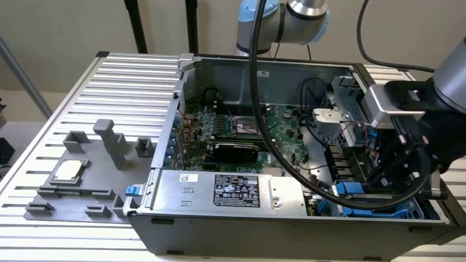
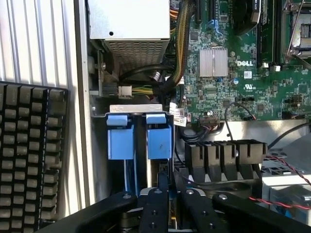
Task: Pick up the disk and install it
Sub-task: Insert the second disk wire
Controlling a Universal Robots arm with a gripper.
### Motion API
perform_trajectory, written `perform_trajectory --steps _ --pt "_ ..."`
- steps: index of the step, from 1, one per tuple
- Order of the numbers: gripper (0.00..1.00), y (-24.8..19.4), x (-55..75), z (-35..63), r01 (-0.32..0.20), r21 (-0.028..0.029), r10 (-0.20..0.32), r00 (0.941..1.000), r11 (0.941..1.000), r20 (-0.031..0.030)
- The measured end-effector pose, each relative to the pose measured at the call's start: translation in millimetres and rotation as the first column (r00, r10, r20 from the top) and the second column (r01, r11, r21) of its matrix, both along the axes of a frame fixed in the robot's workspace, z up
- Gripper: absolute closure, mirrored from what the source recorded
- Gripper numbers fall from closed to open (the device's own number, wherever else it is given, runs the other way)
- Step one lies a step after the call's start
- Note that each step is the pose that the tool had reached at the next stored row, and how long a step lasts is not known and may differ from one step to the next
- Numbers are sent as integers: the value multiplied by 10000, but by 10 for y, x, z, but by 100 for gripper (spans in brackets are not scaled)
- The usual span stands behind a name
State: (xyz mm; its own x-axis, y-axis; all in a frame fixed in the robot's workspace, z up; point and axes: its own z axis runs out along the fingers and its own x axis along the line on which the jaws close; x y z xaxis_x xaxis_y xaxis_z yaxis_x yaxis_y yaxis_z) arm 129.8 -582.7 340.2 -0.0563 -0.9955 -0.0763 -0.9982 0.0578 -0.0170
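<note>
Claw (image 2: 163, 204): down inside the open computer case (image 1: 167, 131), at the drive bay in the corner toward the exterior view's right; its black fingers (image 2: 154, 208) stand close together around a thin upright edge, though whether they actually clamp it cannot be told.
Disk (image 2: 159, 136): seated on edge in the drive bay, its bright blue carrier tab facing up, right at the claw's fingertips.
Neighbouring slot: a second blue carrier tab (image 2: 120, 137) sits just beside the first, parallel to it.
Motherboard (image 1: 240, 123): green board lying flat on the case floor, with a finned silver heatsink (image 2: 213, 62) and a Dell mark.
Power supply (image 1: 233, 191): silver box with a dark label, along the near wall of the case.
Worktop (image 1: 109, 87): white slatted surface carrying the case.
Grey fixture tray (image 1: 80, 185): on the worktop at the exterior view's left, holding a small square silver chip (image 1: 67, 170).
</note>
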Motion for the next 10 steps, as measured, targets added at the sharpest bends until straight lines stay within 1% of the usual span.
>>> perform_trajectory --steps 5,6,10 --pt "100 -1 2 -15 -6 -2 6 10000 10000 17" --pt "0 -2 2 -19 -7 7 7 10000 10000 19" --pt "0 -3 0 -9 -5 0 5 10000 10000 17"
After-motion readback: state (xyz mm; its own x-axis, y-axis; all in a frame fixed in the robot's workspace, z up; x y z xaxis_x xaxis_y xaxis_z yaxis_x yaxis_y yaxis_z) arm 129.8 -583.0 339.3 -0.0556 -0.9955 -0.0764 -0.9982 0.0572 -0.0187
